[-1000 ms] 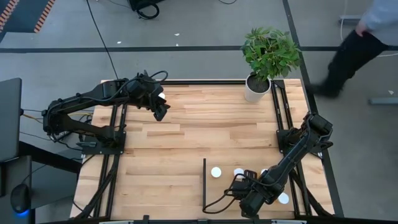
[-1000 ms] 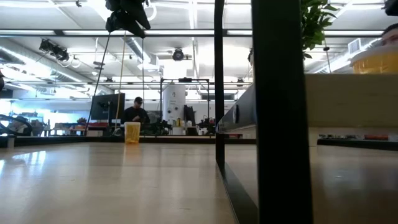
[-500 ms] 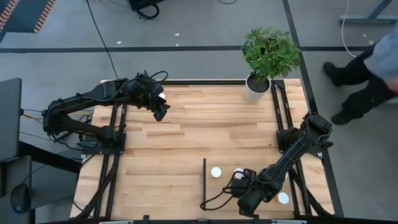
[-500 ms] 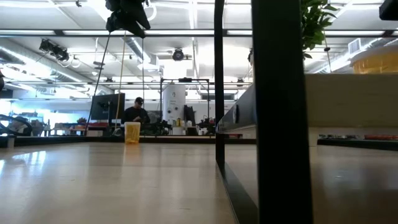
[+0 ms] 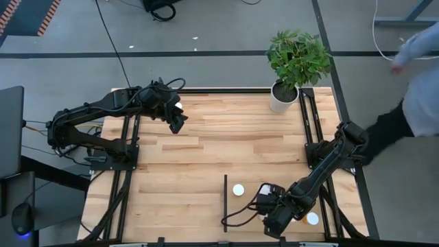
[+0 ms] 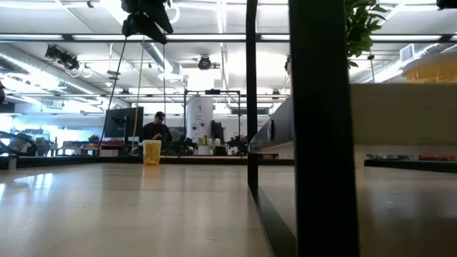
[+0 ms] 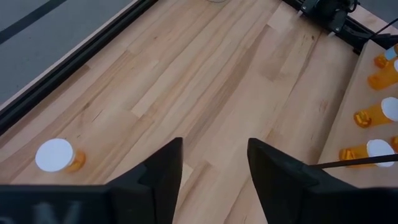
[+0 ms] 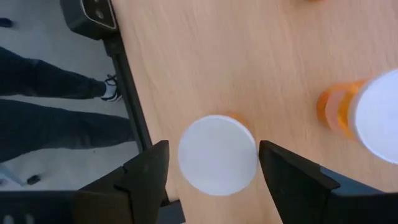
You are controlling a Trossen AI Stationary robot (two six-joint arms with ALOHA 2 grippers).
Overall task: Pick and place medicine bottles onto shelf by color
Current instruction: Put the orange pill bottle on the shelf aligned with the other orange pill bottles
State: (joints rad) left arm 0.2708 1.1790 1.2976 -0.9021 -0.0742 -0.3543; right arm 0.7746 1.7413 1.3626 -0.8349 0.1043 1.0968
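Plainly, the white-capped orange bottle (image 8: 217,155) between the right jaws bears no readable label.

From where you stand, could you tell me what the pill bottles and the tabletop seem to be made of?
The pill bottles look like see-through orange plastic with matte white plastic caps; the bodies glow amber and the lids are flat and dull. The tabletop looks like pale jointed wood with a smooth finish, showing plank seams and grain.
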